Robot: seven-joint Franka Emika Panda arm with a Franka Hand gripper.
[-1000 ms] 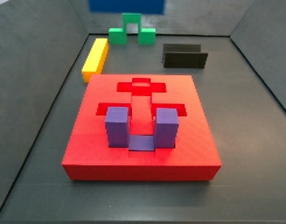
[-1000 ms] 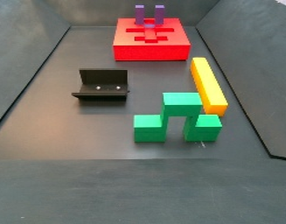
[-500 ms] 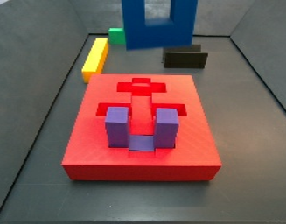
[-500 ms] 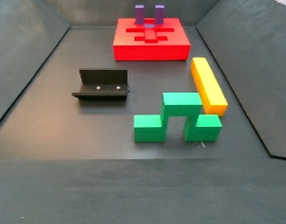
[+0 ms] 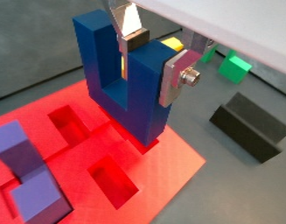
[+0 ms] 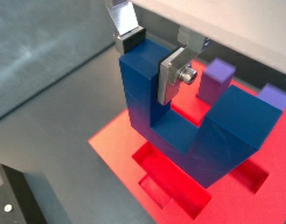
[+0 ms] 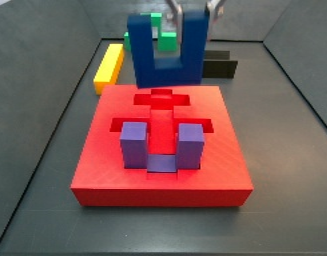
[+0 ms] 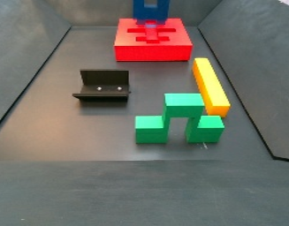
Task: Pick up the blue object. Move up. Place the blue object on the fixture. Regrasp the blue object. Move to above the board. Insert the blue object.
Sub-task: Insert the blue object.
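Hanging prongs-up over the far end of the board [image 7: 159, 150], the blue object [image 7: 163, 55] was pinched by one prong in the gripper [image 5: 148, 54] (fixture [image 8: 102, 86] bare). Judging by this, only lowering into the open recess [image 7: 160, 100] remained.

Blue object [image 5: 124, 83] in tool [image 5: 156, 54], prongs up, above board [image 7: 159, 150].

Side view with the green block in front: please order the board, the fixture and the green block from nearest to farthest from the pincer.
The pincer holds the blue object at the far end.
1. Board, directly beneath.
2. Fixture, mid-floor.
3. Green block, closest to the camera.
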